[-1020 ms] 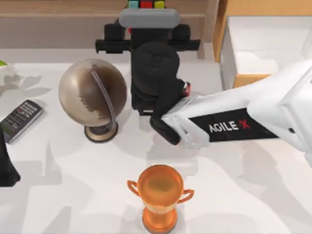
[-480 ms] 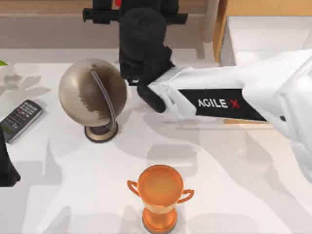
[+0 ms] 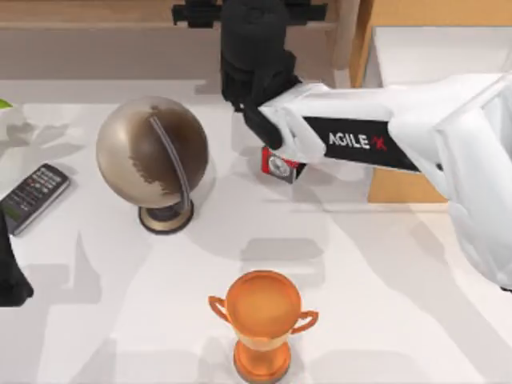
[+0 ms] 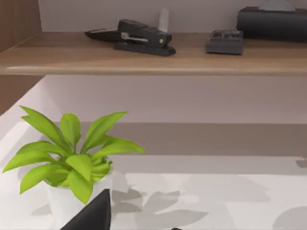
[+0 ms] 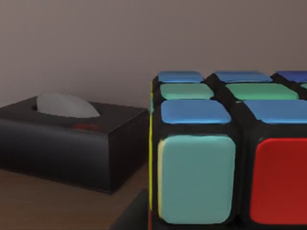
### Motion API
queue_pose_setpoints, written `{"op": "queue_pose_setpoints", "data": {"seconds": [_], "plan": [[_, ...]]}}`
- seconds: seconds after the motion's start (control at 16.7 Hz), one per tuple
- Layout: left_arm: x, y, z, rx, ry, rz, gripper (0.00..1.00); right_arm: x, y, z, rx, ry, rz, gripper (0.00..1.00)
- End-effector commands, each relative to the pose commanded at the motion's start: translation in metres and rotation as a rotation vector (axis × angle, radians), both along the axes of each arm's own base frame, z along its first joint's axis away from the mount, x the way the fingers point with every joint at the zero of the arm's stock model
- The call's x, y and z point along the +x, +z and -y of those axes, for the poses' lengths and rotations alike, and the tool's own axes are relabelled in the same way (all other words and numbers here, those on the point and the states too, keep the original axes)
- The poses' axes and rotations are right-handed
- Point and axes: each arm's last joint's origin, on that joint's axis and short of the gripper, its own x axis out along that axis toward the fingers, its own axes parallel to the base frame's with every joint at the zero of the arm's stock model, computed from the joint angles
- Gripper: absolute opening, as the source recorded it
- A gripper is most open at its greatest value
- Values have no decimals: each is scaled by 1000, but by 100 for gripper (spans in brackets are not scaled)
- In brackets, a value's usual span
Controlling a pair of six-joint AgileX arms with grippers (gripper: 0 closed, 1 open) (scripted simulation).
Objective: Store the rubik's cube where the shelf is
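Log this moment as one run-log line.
right gripper: over shelf, holding rubik's cube | tissue box beside cube on shelf | left arm: parked at table's left | stage: placing, not yet released

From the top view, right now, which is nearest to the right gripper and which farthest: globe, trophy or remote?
1. Globe, just left of the right gripper at the shelf.
2. Remote, at the table's left edge.
3. Trophy, at the near edge.
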Motion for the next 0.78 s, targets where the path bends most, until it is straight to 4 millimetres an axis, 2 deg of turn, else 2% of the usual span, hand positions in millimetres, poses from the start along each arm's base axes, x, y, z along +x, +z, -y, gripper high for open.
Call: {"op": "queue_pose_setpoints", "data": {"seconds": [0.24,0.78], "plan": [[0,0,0,0,0,0,100,0,0,0,0,-1,0,0],[0,0,0,0,0,0,100,0,0,0,0,-1,0,68]]}}
